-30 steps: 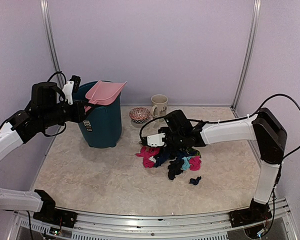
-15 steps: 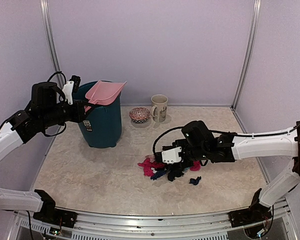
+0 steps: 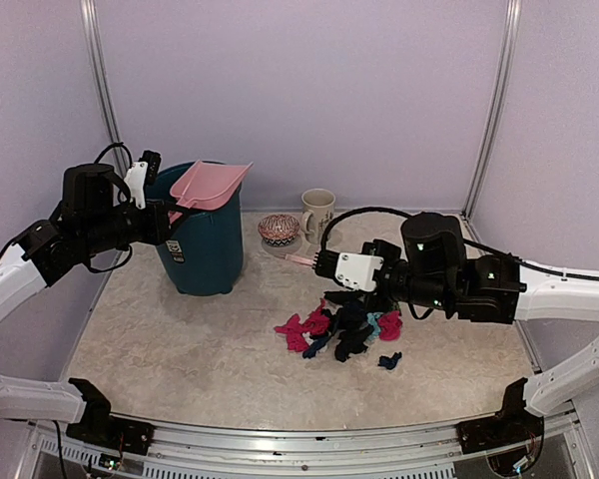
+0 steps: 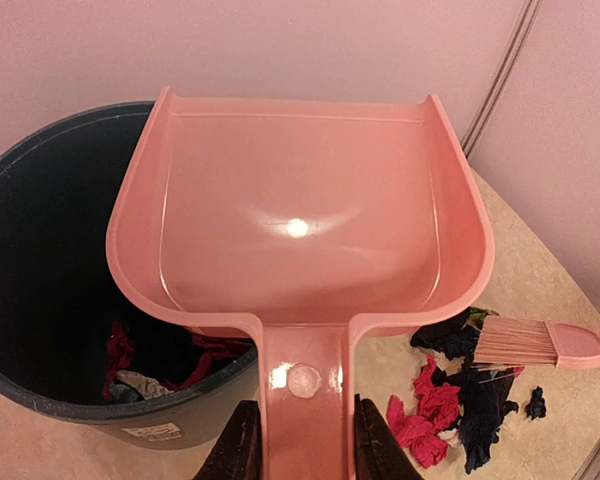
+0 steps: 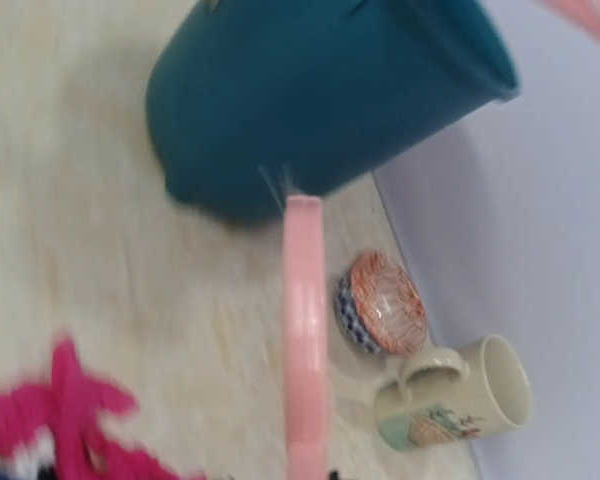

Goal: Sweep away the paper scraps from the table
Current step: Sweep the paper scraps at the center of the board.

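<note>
Loosely the paper scraps [image 3: 341,329] lie heaped on the counter [image 3: 180,344]; they look light and springy, best pushed low from the pile's edge. My right claw [image 3: 324,264] is clamped on the pink brush [image 4: 525,343], raised near them; my left claw [image 4: 303,440] pinches the pink dustpan [image 4: 300,230] over the teal bin [image 3: 205,261].

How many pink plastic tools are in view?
2: the dustpan, held by the left gripper over the teal bin, and the brush, by the far edge of the paper scraps.

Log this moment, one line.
left end effector: grips dustpan over bin | right end effector: grips brush near scraps | scraps: piled on table
</note>
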`<move>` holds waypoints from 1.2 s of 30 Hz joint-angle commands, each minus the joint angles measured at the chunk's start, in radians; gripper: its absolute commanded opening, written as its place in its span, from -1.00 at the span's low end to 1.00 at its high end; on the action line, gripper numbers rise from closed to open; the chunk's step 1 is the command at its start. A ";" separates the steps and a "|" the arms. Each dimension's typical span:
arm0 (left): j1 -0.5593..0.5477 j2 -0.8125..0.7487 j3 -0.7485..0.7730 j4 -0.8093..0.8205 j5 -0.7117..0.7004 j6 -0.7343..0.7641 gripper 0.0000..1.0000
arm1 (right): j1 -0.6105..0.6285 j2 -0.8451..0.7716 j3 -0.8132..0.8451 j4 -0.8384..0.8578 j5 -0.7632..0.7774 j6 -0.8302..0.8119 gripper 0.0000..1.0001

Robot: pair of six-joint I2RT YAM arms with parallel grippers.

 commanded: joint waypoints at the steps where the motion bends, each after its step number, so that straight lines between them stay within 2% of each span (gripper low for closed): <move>1: -0.010 -0.008 -0.008 0.025 -0.031 0.015 -1.00 | 0.013 0.021 0.068 0.077 -0.034 0.346 -1.00; 5: -0.034 -0.020 -0.011 0.024 -0.079 0.026 -1.00 | 0.012 0.062 0.053 0.181 -0.113 0.622 -1.00; 8: -0.039 -0.029 -0.012 0.025 -0.103 0.029 -1.00 | 0.012 0.126 0.068 0.195 -0.156 0.780 -1.00; 15: -0.049 -0.040 -0.014 0.027 -0.124 0.031 -1.00 | 0.012 0.241 0.097 0.224 -0.237 1.013 -1.00; 19: -0.053 -0.044 -0.014 0.025 -0.126 0.031 -1.00 | 0.007 0.311 0.137 0.165 -0.236 1.159 -1.00; 27: -0.084 -0.050 -0.007 0.018 -0.138 0.037 -1.00 | -0.085 0.364 0.099 0.135 -0.313 1.304 -1.00; 36: -0.202 -0.036 0.059 -0.053 -0.194 0.037 -1.00 | -0.203 0.362 -0.009 0.139 -0.449 1.421 -1.00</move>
